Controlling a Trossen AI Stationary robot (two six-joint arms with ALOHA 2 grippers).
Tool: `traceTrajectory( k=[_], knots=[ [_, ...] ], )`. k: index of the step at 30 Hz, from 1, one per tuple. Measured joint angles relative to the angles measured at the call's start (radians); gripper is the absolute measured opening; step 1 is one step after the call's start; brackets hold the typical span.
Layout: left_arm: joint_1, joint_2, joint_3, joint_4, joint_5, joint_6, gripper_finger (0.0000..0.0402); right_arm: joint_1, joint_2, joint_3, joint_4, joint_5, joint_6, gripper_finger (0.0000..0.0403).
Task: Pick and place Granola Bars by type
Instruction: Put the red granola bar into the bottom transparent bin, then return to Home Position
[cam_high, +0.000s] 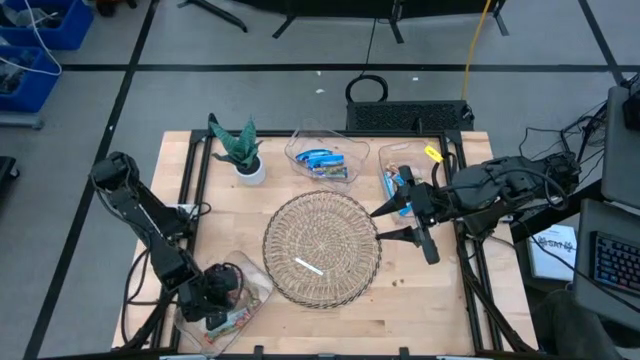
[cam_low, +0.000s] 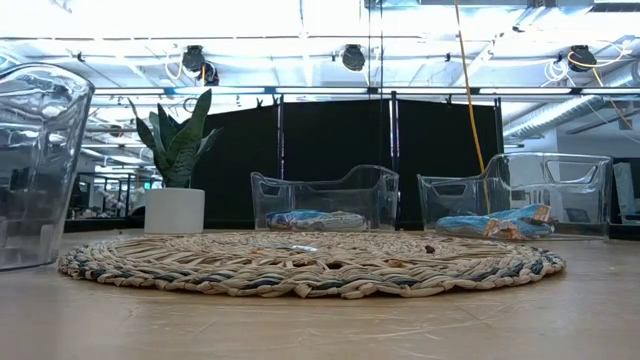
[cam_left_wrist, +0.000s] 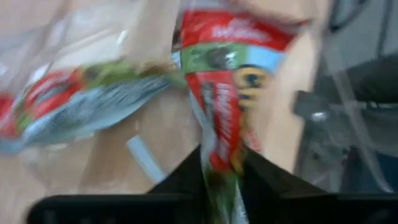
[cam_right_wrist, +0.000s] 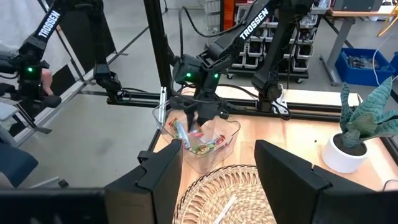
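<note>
At lower left of the high view, our left tool (cam_high: 215, 303) sits in a clear bin (cam_high: 262, 288); only its wrist view shows it clenched on a red-and-green granola bar (cam_left_wrist: 224, 118). Blue bars (cam_high: 325, 160) lie upper centre. Our right tool (cam_high: 400, 222) hangs released beside the woven mat (cam_high: 345, 215).

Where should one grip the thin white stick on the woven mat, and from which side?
Its middle, from straight above, closing across its width: the white stick lies flat, slanted, on the woven mat. The left tool is nearest.
</note>
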Motion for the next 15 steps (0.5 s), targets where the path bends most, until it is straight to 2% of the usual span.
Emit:
traceTrajectory(
  k=[4,8,12,15],
  knots=[
    [0.019,0.0,0.02,0.028,0.017,0.101,0.0155,0.0,0.0,0.0,0.002,0.001,-0.016,0.0196],
    [0.058,0.0,0.04,0.019,0.113,0.114,0.0223,0.0,0.0,0.0,0.0,0.001,-0.016,0.0195],
    [0.124,-0.018,0.07,0.015,0.22,0.102,0.0273,0.0,0.0,0.0,0.0,0.003,-0.016,0.0192],
    [0.184,-0.058,0.1,0.0,0.257,0.135,0.0297,0.0,0.0,0.0,0.0,0.028,-0.024,0.0192]
  ],
)
